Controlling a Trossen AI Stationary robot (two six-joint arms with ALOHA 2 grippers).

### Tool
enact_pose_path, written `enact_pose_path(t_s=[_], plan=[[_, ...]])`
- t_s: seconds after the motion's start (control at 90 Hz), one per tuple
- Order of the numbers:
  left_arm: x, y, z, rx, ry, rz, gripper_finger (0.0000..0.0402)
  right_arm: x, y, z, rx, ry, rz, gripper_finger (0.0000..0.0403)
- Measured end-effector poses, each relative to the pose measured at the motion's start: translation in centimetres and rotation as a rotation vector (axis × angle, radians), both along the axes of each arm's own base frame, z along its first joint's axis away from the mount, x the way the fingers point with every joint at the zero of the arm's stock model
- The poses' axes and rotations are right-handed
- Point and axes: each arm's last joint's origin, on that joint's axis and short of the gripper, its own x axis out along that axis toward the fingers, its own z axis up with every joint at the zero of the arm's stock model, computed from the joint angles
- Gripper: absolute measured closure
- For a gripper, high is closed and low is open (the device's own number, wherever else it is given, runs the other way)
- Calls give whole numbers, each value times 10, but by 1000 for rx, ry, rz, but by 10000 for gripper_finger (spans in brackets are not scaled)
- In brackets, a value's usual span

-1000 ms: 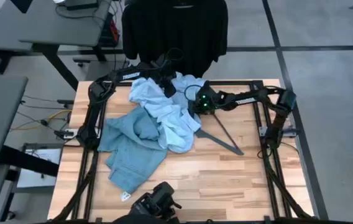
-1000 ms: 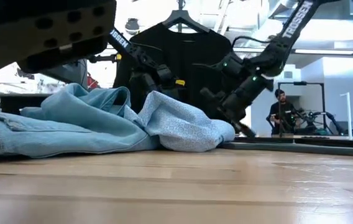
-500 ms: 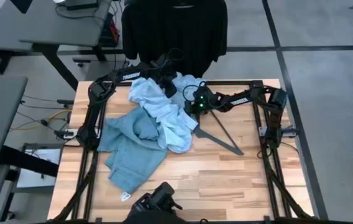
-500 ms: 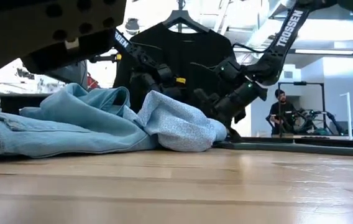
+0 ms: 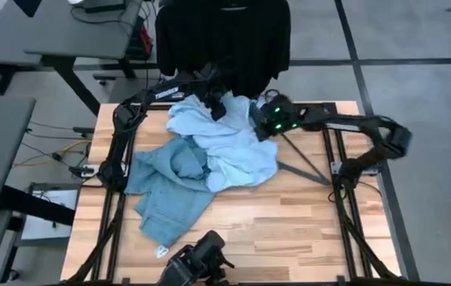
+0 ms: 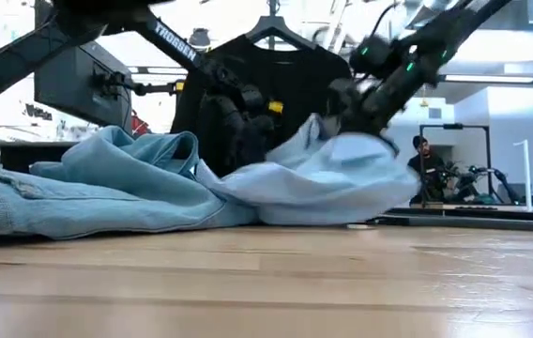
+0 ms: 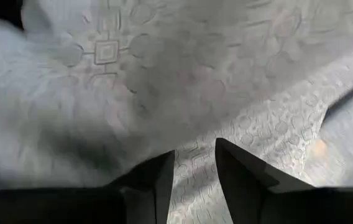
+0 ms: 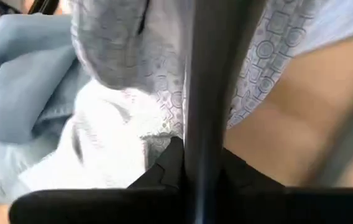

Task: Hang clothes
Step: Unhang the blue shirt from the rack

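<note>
The shirt [image 5: 237, 147] is held up off the bench [image 5: 289, 230] at its far edge by the right gripper [image 5: 267, 117], probably so the hanger [image 5: 305, 163] can be worked into it. In the right wrist view the gripper's fingers are clamped on a dark bar (the hanger, most likely), with patterned cloth bunched around it.

The left gripper [image 5: 216, 99] is parked at the shirt's far end near the collar; in its wrist view the fingers [image 7: 238, 180] are a little apart, with fabric between and behind them, so an actual grip can't be called.

The jeans [image 5: 166, 187] are left heaped on the bench, partly under the shirt. The t-shirt [image 5: 224, 36] is already hung behind the bench.

No containers are seen.
</note>
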Motion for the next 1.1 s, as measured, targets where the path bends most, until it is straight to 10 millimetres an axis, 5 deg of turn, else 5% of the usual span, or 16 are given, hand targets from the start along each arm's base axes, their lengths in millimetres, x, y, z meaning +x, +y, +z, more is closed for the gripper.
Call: enact_pose_path(t_s=[0.267,0.5,0.667,1.1], plan=[[-1,-25,114,148,-122,-58,299,-35,17,66,-164,-13,93,376],[-25,-63,174,329,-268,-74,299,-51,28,84,-243,4,157,376],[-27,-79,186,327,-295,-83,297,-51,32,83,-268,33,196,376],[-9,-106,170,340,-198,-268,248,-39,41,79,-313,48,310,376]])
